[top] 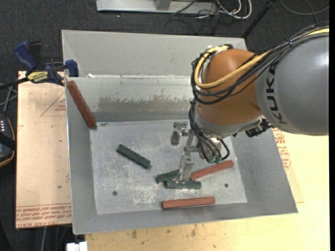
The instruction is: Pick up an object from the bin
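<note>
Dark green bars (133, 156), 2: one under gripper (183, 182), one left of it. Red-brown bars (188, 203), 3: two just beside gripper, one far upper-left. Gripper state: cannot tell.

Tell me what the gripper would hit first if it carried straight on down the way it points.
Most likely the dark green block front-centre on the bin floor: the gripper points down right over it, perhaps already touching; depth is unclear. A red-brown bar lies just beside.
</note>
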Robot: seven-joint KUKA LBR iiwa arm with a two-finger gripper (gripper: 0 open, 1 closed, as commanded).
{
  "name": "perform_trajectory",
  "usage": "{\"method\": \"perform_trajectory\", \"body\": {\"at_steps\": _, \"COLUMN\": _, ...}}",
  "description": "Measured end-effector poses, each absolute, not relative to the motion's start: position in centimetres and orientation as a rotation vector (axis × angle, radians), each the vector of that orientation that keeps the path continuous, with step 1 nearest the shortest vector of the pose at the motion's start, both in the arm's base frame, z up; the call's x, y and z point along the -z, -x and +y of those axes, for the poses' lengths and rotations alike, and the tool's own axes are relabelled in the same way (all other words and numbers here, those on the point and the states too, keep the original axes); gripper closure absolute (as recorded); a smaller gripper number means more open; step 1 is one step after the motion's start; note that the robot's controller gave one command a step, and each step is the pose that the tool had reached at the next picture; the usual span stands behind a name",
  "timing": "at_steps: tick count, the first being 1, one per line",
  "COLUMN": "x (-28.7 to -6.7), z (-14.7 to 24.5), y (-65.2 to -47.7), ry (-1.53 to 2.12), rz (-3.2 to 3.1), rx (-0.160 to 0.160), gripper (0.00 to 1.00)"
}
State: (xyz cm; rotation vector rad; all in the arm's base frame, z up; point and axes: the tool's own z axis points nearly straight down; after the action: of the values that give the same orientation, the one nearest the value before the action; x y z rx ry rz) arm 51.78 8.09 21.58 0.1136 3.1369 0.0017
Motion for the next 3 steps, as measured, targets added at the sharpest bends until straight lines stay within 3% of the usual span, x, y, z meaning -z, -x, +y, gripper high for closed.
{"method": "perform_trajectory", "body": {"at_steps": 1, "x": -24.4, "z": 8.9, "y": -53.2, "ry": -0.012, "rz": 3.143, "rx": 0.000, "gripper": 0.00}}
{"method": "perform_trajectory", "body": {"at_steps": 2, "x": -21.7, "z": 7.2, "y": -52.7, "ry": 0.072, "rz": 3.128, "rx": -0.004, "gripper": 0.00}}
{"method": "perform_trajectory", "body": {"at_steps": 3, "x": -14.8, "z": 2.9, "y": -52.3, "ry": 0.216, "rz": 3.129, "rx": -0.002, "gripper": 0.00}}
